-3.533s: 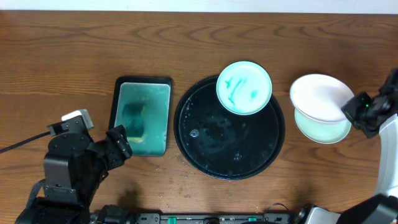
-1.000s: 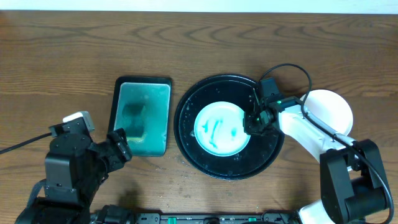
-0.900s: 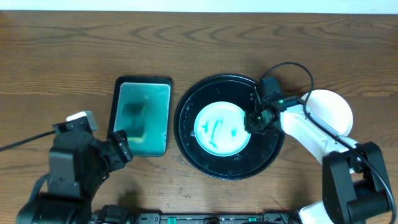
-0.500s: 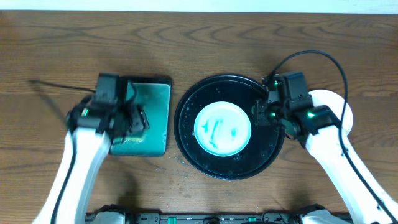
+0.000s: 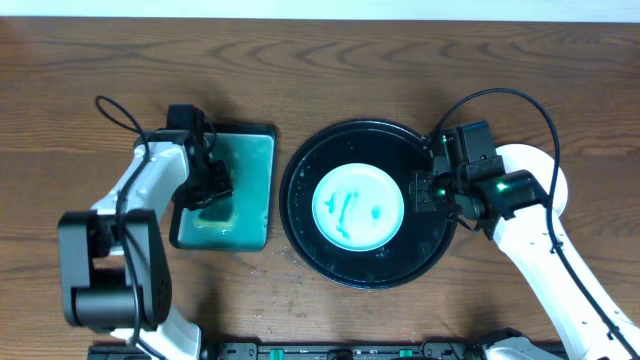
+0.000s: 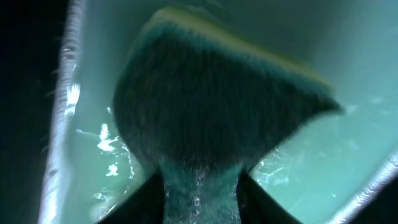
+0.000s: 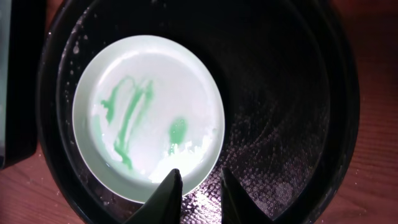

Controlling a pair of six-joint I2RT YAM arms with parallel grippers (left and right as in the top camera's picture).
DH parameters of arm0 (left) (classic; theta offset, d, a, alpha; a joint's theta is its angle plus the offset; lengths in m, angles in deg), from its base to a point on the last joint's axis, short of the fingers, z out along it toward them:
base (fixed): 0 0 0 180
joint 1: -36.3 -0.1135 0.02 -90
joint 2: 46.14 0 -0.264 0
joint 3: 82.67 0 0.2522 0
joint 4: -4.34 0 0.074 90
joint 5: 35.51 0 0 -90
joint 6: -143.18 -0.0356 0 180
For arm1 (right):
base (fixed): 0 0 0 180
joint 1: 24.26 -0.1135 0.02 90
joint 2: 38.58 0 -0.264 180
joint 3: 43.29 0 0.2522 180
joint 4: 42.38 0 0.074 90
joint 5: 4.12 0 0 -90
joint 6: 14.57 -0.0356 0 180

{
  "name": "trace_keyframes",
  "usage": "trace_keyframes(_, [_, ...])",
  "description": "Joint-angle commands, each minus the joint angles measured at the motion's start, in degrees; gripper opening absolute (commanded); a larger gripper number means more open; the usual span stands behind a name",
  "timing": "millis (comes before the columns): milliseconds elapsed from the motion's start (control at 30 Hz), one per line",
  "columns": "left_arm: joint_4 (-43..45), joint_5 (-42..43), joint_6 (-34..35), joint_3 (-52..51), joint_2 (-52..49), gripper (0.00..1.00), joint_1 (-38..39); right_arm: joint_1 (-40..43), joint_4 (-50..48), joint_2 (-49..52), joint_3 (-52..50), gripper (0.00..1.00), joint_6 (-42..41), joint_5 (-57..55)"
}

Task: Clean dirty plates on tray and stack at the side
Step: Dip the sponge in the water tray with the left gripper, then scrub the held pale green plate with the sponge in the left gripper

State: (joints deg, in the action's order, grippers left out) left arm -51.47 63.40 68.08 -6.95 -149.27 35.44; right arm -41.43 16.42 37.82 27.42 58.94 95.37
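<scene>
Two arms work over a dark brown wooden table [image 5: 300,60] with a wavy grain. A pale strip runs along its 12 o'clock edge and a black rail [image 5: 300,352] lies along the 6 o'clock edge. The round black tray [image 5: 330,262] sits slightly toward 3 o'clock of the table's middle, glossy and beaded with water. Pale specks dot the wood just outside its rim at about 7 o'clock.

One smeared plate [image 5: 358,207], pale mint with green streaks, lies flat near the tray's middle. The stacked plates [image 5: 532,162], a white one on top, rest on the wood at the tray's 3 o'clock, partly hidden by the right arm.

At the round tray's 9 o'clock stands a rectangular tray [image 5: 232,126] with a black rim and a wet teal pad [image 5: 252,160]. The left gripper [image 6: 200,200] is down in it. The wrist view shows its fingers pinching a dark green sponge [image 6: 211,106] with a yellow layer, and the sponge is squeezed to a narrow waist between them.

The right gripper [image 7: 202,194] hangs over the black tray at the smeared plate's 3 o'clock edge. Its fingers stand a narrow gap apart with only the tray's wet surface showing between them. One fingertip overlaps the plate's rim in the wrist view, but from overhead the gripper looks clear of the plate. Black cables [image 5: 500,95] loop above both arms, and small green lights glow on the right wrist
</scene>
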Motion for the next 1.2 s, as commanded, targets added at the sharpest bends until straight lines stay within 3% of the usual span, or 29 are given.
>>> trace_keyframes(0, [-0.48,0.50,-1.60,-0.46,-4.33,0.25,0.09,-0.20,0.22,0.72,0.31,0.18,-0.22,0.22])
trace_keyframes(67, [-0.96,0.52,-1.57,-0.46,-5.60,0.10,0.09,-0.20,0.28,0.76,0.31,0.18,-0.20,0.20])
trace_keyframes(100, [-1.29,0.55,-1.57,-0.46,-5.75,0.07,0.09,-0.20,0.28,0.76,0.31,0.18,-0.20,0.20])
trace_keyframes(267, [-4.35,0.52,-1.57,-0.02,-3.45,0.08,0.09,-0.17,0.07,1.60,0.26,0.18,-1.03,-2.54])
trace_keyframes(433, [-6.38,0.52,-1.57,0.26,3.21,0.07,0.09,-0.17,2.45,4.28,0.24,0.18,-11.78,-10.80])
trace_keyframes(567, [-7.26,0.55,-1.62,0.26,9.62,0.07,0.09,-0.17,1.51,8.41,0.24,0.20,-13.22,-10.45])
trace_keyframes(833, [-8.41,0.52,-1.79,0.26,20.17,0.07,0.55,-0.17,-4.26,17.94,0.24,0.24,2.78,4.79])
trace_keyframes(1167, [-7.45,0.55,-1.68,0.26,22.23,0.07,9.42,-1.20,-6.01,25.20,0.22,0.24,4.57,7.52])
